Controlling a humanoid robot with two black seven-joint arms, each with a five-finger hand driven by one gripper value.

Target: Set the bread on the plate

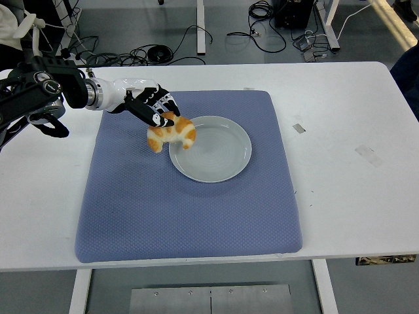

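Hidden or cut off: the left arm [39, 95] enters from the left edge, its upper part out of frame; the top of the bread is covered by the fingers, and whether the bread touches the plate rim cannot be told.
Left hand [152, 109]: black with white markings, fingers curled down over the top of the bread, gripping it.
Bread [173, 133]: a curved, croissant-like piece, golden orange with pale patches and a glossy crust, held at the left edge of the plate, partly over its rim and partly over the mat.
Plate [219, 154]: round, smooth, pale grey-white, with faint rings inside a shallow raised rim, lying near the middle of the mat, toward its far side.
Mat [183, 216]: a blue-grey square with rounded corners, a fine dimpled weave and some thickness at the edges.
Table [353, 196]: white, smooth and flat, with small bits of tape to the right of the mat.
Floor beyond the far edge: grey, with loose black cables [163, 52] and white table legs.
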